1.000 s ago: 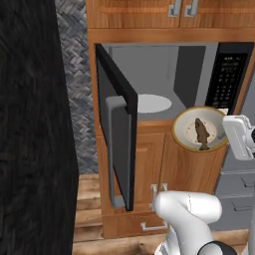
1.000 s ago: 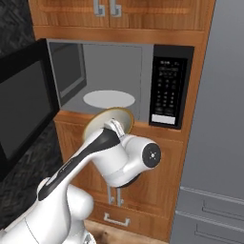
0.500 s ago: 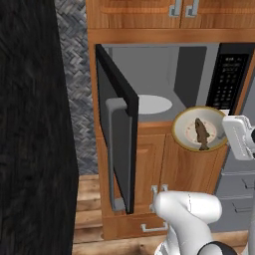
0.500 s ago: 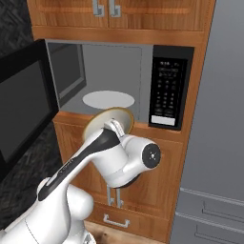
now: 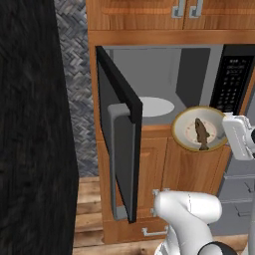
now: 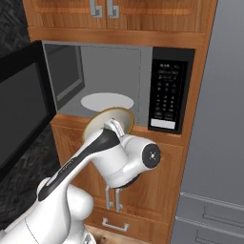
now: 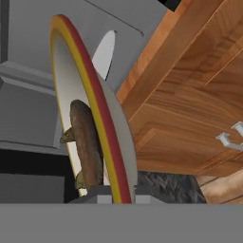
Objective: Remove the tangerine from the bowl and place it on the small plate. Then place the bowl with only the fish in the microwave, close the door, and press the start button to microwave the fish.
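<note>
The claw (image 7: 116,192) is clamped on the rim of the bowl (image 5: 200,128), its tips mostly cut off at the bottom of the hand view. The fish (image 5: 201,133) lies inside. The bowl hangs just outside the microwave (image 5: 164,89), beside its front sill, the door (image 5: 118,149) swung wide, the cavity open behind it.

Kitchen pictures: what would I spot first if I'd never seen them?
Probably the bowl with a little brown fish in it, held up by the shut gripper just in front of the microwave. Next, the microwave's big black door hanging wide open to the left, with a pale round turntable inside the grey cavity.
</note>
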Robot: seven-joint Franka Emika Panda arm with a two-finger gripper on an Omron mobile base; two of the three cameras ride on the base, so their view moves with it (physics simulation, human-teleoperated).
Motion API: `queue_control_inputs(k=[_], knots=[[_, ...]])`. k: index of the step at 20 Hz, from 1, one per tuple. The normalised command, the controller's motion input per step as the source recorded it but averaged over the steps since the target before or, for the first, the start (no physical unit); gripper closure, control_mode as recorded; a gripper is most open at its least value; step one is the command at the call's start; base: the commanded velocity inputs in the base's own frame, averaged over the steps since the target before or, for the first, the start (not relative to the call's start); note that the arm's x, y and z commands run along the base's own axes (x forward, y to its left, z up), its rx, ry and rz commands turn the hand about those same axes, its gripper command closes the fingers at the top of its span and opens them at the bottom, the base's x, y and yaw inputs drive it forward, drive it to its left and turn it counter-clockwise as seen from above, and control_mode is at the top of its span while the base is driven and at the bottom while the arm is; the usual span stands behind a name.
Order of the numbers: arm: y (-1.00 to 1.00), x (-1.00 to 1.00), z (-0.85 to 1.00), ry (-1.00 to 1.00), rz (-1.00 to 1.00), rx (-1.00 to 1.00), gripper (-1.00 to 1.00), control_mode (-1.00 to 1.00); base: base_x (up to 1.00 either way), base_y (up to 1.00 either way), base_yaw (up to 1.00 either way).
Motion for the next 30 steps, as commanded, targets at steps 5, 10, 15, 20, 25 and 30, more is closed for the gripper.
queue_control_inputs(k=[5,10,15,20,25,30], knots=[[0.24,0.26,0.01,0.0,0.0,0.11,1.0,-1.0,0.0,0.03,0.0],[0.77,0.64,0.15,0.0,-0.01,0.11,1.0,-1.0,0.0,0.0,0.0],[0.67,0.7,0.09,0.0,-0.07,0.09,1.0,-1.0,0.0,0.0,0.0],[0.2,0.9,0.03,0.01,-0.17,0.01,1.0,-1.0,0.0,0.0,0.0],[0.0,0.76,0.11,0.08,-0.1,0.02,1.0,-1.0,0.0,0.0,0.0],[0.01,0.76,0.11,0.22,-0.03,0.02,1.0,-1.0,0.0,0.0,0.0]])
